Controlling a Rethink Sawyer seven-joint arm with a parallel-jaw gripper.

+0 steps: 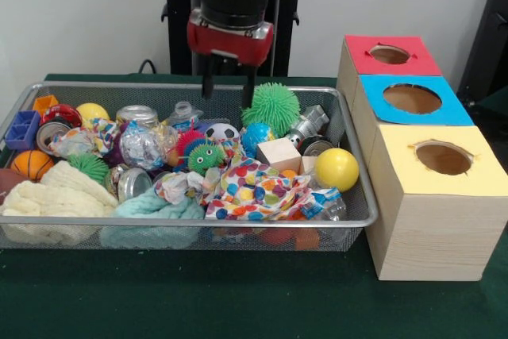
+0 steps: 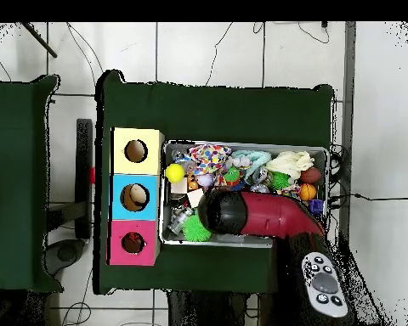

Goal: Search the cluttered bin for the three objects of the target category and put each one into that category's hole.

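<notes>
The wire mesh bin (image 1: 190, 221) sits on the green table, full of clutter; it also shows in the overhead view (image 2: 241, 144). No plush animal shows plainly. Something orange (image 1: 279, 236) shows through the front mesh under the spotted cloth (image 1: 254, 188), but I cannot tell what it is. My gripper (image 1: 228, 97) hangs open and empty above the bin's far side, just left of a green spiky ball (image 1: 271, 106). In the overhead view the arm's head (image 2: 229, 212) hides it. The red-topped box's hole (image 1: 389, 55) is at the far right, beyond the bin, and shows in the overhead view (image 2: 133, 243).
The blue-topped box (image 1: 413, 99) and yellow-topped box (image 1: 443, 158) stand in a row by the bin's right side. In the bin lie a yellow ball (image 1: 336, 168), a wooden block (image 1: 278, 152), cans (image 1: 136, 115), a cream cloth (image 1: 48, 200), a teal cloth (image 1: 155, 212) and a small basketball (image 1: 30, 163).
</notes>
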